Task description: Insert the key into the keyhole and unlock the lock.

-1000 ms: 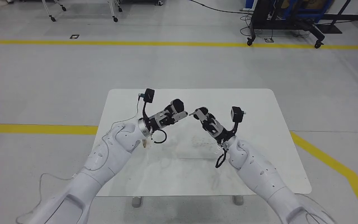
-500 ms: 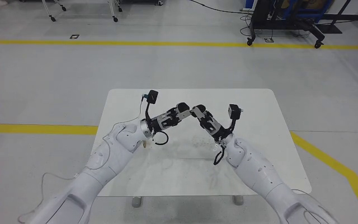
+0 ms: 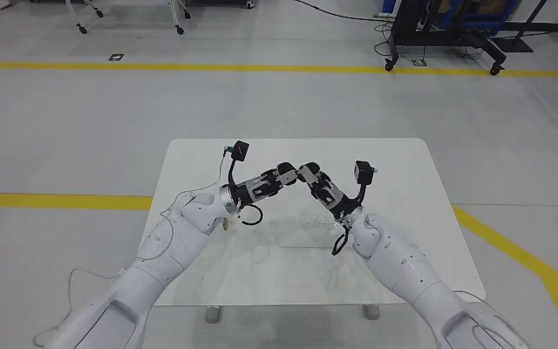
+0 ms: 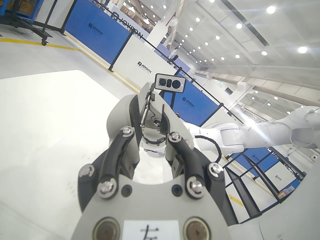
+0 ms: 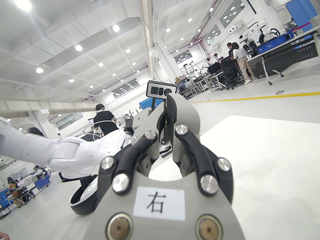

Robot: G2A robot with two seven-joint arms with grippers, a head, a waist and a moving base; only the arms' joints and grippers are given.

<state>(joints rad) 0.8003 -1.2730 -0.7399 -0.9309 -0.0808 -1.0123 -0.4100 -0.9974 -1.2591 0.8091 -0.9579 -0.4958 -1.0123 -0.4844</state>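
Left claw (image 3: 284, 172) nearer right claw (image 3: 303, 170), key (image 4: 145, 112) between

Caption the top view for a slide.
Left gripper and right gripper face each other, tips close, above the white rounded-corner table.

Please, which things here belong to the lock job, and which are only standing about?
For the job: left tool, right tool, tip to tip above the table; slim metal piece at the left tool, lock or key unclear.
Just about: black wheeled stand, yellow floor lines.
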